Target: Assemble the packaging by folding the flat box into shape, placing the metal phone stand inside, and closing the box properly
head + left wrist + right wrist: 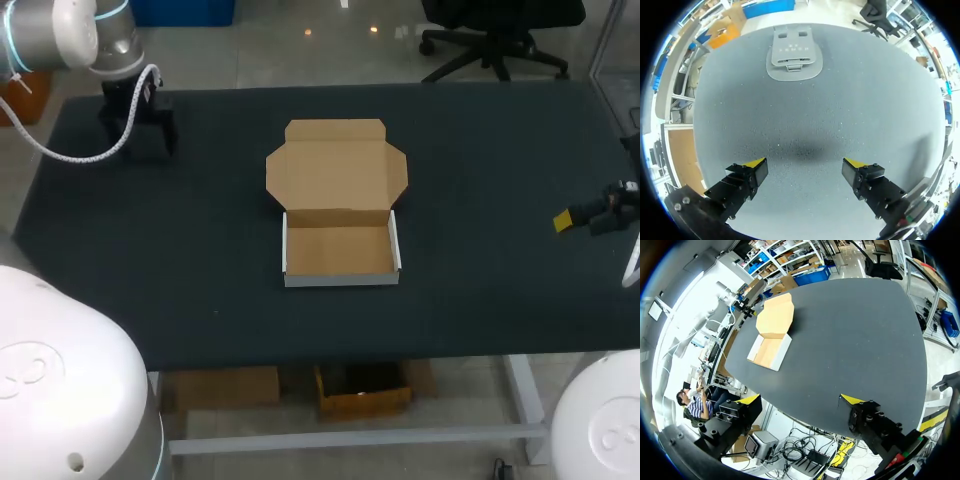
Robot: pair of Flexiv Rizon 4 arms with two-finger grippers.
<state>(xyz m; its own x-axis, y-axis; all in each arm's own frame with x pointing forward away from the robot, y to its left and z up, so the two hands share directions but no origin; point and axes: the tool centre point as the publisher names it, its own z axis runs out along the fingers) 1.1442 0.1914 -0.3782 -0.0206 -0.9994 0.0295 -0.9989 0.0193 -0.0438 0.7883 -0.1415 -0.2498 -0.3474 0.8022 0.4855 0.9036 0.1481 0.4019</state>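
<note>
Only from left wrist: phone stand [793, 59] ahead of spread left gripper [805, 169], apart from box [338, 205]; right gripper [800, 401] likewise spread.

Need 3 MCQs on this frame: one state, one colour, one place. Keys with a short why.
1. The box is
A. still a flat sheet
B. folded up, with its lid open
C. closed

2. The inside of the box is
A. brown
B. green
C. black

3. The metal phone stand lies
A. inside the box
B. on the table, ahead of the left gripper
C. on the lid

Key:
1 B: in the head view the walls stand up and the lid lies back flat.
2 A: bare brown cardboard shows on the floor and the lid.
3 B: the left wrist view shows it on the table beyond that gripper's open fingers, and the box is empty.
</note>
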